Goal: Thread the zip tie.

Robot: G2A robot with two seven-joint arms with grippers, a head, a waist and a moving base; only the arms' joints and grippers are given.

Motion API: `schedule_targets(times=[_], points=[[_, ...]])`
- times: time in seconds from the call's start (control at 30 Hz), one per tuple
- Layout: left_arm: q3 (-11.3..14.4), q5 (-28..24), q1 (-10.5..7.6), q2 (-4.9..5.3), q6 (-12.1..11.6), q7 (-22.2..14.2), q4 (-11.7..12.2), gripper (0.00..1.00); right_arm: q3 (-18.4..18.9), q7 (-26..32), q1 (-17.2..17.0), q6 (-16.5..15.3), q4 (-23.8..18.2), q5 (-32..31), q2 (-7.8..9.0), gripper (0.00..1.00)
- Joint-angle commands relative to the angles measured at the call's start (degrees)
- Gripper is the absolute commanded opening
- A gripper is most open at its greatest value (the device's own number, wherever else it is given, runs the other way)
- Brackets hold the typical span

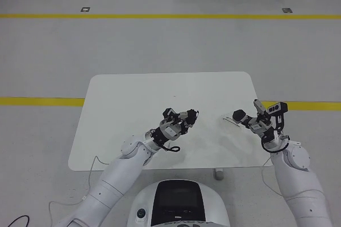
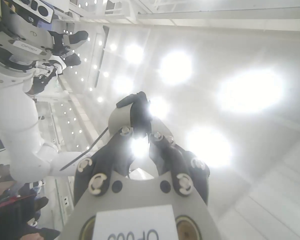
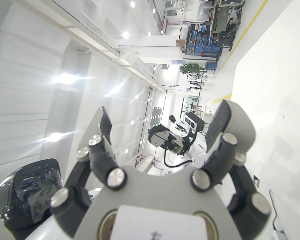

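The zip tie (image 2: 83, 151) is a thin dark strip sticking out sideways from my left gripper (image 2: 140, 101), whose fingers are shut on one end of it. In the top view the left gripper (image 1: 191, 115) is held above the middle of the white table (image 1: 131, 108), tilted upward. My right gripper (image 3: 162, 111) stands open with nothing between its ribbed pads (image 3: 216, 123). It hovers over the table's right side (image 1: 237, 116), facing the left gripper across a gap. The right gripper (image 2: 70, 48) also appears far off in the left wrist view.
A thin faint line (image 1: 230, 121) lies on the table by the right gripper; I cannot tell what it is. A black cable loop (image 1: 173, 148) hangs at the left wrist. Yellow floor lines (image 1: 34, 101) run past the table.
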Motion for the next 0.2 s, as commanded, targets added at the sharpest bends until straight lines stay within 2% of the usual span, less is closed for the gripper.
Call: schedule_targets(times=[0.0,0.17], points=[[0.0,0.0,0.00,0.00,0.0,0.0,0.0,0.00,0.0,0.0,0.0,0.0,0.0,0.0,0.00,1.00],[0.0,0.0,0.00,0.00,0.0,0.0,0.0,0.00,0.0,0.0,0.0,0.0,0.0,0.0,0.00,1.00]])
